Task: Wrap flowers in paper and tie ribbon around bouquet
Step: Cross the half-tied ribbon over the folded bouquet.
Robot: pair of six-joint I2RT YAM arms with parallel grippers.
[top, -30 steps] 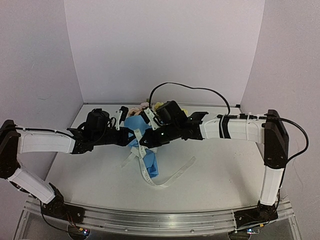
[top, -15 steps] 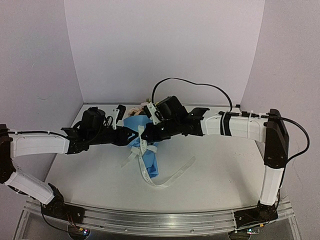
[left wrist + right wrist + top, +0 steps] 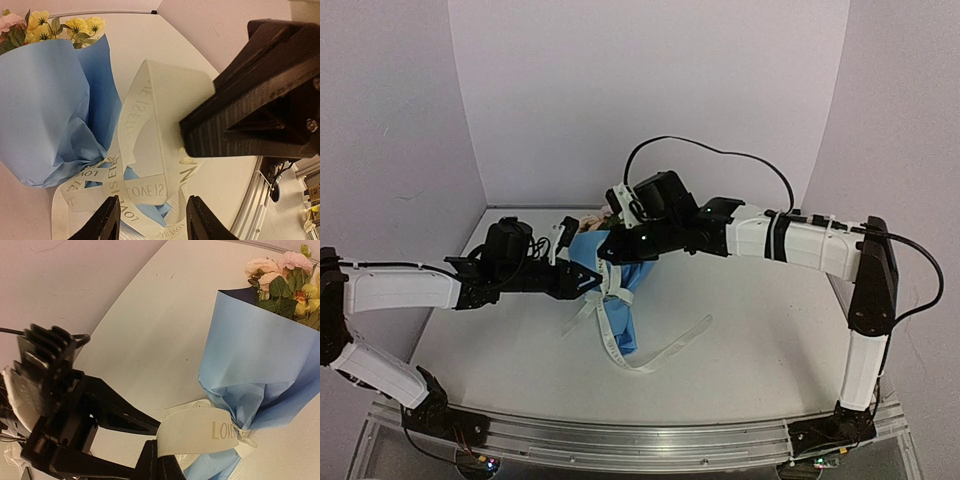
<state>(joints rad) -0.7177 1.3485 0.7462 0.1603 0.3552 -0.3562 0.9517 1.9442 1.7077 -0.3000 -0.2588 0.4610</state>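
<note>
The bouquet (image 3: 620,310) lies on the table as a blue paper (image 3: 45,115) cone, with the pink and yellow flowers (image 3: 592,222) at its far, wide rim. The cream ribbon (image 3: 660,352) is looped round the cone's narrow part, and one tail trails right. My right gripper (image 3: 610,258) is shut on a ribbon loop (image 3: 200,432) above the cone. My left gripper (image 3: 582,279) sits just left of the cone, open. Its fingertips straddle printed ribbon strands (image 3: 145,192) without pinching them. In the right wrist view, the flowers (image 3: 280,275) show above the paper (image 3: 255,365).
Lilac walls close in the white table (image 3: 770,330) on three sides. An aluminium rail (image 3: 640,440) runs along the near edge. A black cable (image 3: 710,155) arcs above the right arm. In the left wrist view, the right gripper's fingers (image 3: 240,120) loom close at the right.
My left gripper has opened and let go of the ribbon. My right gripper has lifted and moved back with its ribbon loop, drawing it over the cone.
</note>
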